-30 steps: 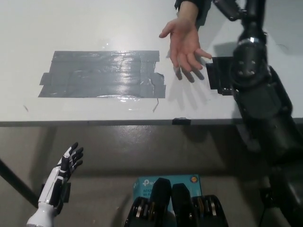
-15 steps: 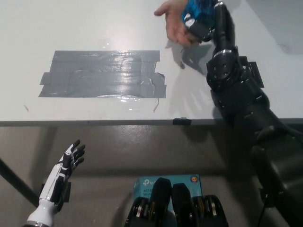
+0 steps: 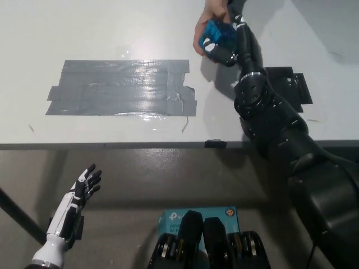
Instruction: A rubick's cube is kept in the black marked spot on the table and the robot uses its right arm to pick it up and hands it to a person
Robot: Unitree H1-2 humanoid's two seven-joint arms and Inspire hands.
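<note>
My black right hand (image 3: 229, 40) is shut on the Rubik's cube (image 3: 216, 35), whose blue face shows, at the far side of the table near the top edge of the head view. A person's hand (image 3: 206, 23) lies right behind and under the cube, touching it. The black marked spot (image 3: 287, 84) on the table lies bare, partly hidden by my right forearm. My white left hand (image 3: 78, 193) rests open below the table's front edge at the lower left.
A broad patch of grey tape (image 3: 123, 87) covers the white table (image 3: 84, 28) left of centre. A small black tab (image 3: 214, 143) sits on the table's front edge. A blue box (image 3: 171, 219) lies on the floor below.
My right arm swung left with the cube, from above the black spot over to the person's palm. The person's hand drew back toward the top edge.
</note>
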